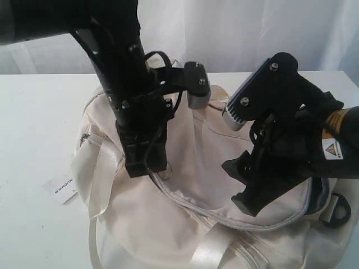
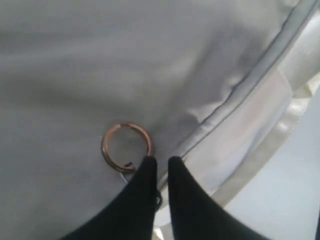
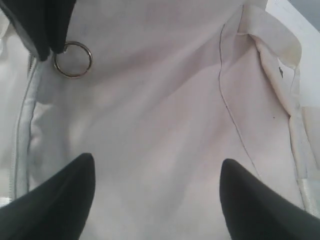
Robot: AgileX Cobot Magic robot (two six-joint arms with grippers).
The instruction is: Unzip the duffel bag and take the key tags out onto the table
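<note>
The cream-white duffel bag (image 1: 196, 162) lies on the white table (image 1: 33, 112), and its grey zipper (image 1: 190, 204) curves across the top. My left gripper (image 1: 147, 168) presses down at the zipper's left end. Its jaws are nearly together on the zipper pull, and the pull's metal ring (image 2: 126, 147) sticks out beside the fingertips (image 2: 149, 167). That ring (image 3: 73, 59) also shows in the right wrist view. My right gripper (image 1: 247, 188) hovers open over bare bag fabric (image 3: 160, 115), with nothing between its fingers. No key tags are in view.
A white paper label (image 1: 63, 188) lies on the table left of the bag. A black D-ring (image 1: 336, 210) sits at the bag's right end. A satin strap (image 1: 210, 249) crosses the near side. White curtain hangs behind the table.
</note>
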